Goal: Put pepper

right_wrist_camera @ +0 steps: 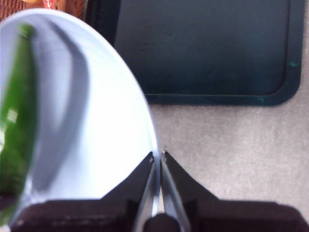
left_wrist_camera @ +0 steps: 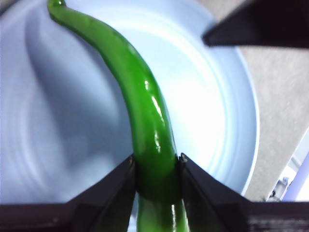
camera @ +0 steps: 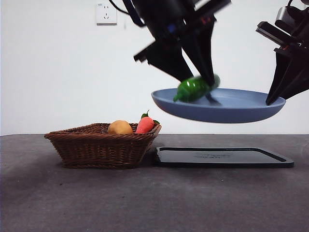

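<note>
The glossy dark green pepper (left_wrist_camera: 145, 116) hangs just over the inside of the blue plate (left_wrist_camera: 58, 125), and my left gripper (left_wrist_camera: 157, 166) is shut on its thick end. From the front, the pepper (camera: 193, 88) sits low over the plate (camera: 231, 108) under the left gripper (camera: 198, 79). The plate is held in the air above the table. My right gripper (right_wrist_camera: 158, 157) is shut on the plate's rim (right_wrist_camera: 145, 121); in the front view it (camera: 275, 99) grips the plate's right edge. The pepper (right_wrist_camera: 17, 121) shows blurred in the right wrist view.
A black tray (camera: 224, 157) lies flat on the table under the raised plate. Left of it stands a brown wicker basket (camera: 104, 145) holding a yellow-brown potato (camera: 119, 127) and a red-orange carrot (camera: 144, 124). A white wall with a socket (camera: 106, 13) is behind.
</note>
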Tool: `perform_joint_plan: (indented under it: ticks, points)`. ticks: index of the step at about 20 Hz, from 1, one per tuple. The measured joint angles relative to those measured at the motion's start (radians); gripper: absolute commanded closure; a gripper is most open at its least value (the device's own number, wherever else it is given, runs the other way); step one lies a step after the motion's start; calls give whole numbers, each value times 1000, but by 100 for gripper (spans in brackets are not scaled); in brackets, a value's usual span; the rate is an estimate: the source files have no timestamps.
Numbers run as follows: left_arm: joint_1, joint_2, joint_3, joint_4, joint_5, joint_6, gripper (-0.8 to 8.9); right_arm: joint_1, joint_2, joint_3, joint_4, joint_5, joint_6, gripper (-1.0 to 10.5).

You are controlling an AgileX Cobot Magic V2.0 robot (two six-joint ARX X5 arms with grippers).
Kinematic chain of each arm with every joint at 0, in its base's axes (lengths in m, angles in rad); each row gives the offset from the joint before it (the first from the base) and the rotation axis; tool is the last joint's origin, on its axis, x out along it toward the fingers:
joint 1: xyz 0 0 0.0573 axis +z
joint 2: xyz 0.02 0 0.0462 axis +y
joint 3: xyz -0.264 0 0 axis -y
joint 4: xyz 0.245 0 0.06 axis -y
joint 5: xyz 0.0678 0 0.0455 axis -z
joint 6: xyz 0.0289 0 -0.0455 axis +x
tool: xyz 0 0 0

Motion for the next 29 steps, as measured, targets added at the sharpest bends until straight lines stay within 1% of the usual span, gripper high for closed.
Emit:
perform_joint_plan:
  ticks: [3, 6, 7, 10, 17, 23, 27, 29]
  points:
    - [-9, 15, 0, 3, -9, 10, 682, 0, 0, 0, -8, 1, 0, 941]
    - [-9, 44, 0, 7, -20, 19, 602, 0, 0, 0, -19, 1, 0, 941]
    - [-10, 48, 0, 9, -20, 20, 588, 0, 0, 0, -27, -1, 1, 941]
    - [-15, 48, 0, 35, -23, 25, 588, 0, 0, 0, -41, -2, 4, 941]
    - [-21, 35, 0, 27, -16, 26, 588, 0, 0, 0, -102, -2, 7, 941]
    - [-22, -103, 0, 8, -19, 37, 588, 0, 0, 0, -118, 2, 35, 942]
    - [-16, -247, 0, -50, -24, 72, 588, -14, 17, 1, -87, 2, 71, 942]
    - [-8, -341, 0, -75, -29, 92, 588, -30, 61, 24, -88, 2, 82, 942]
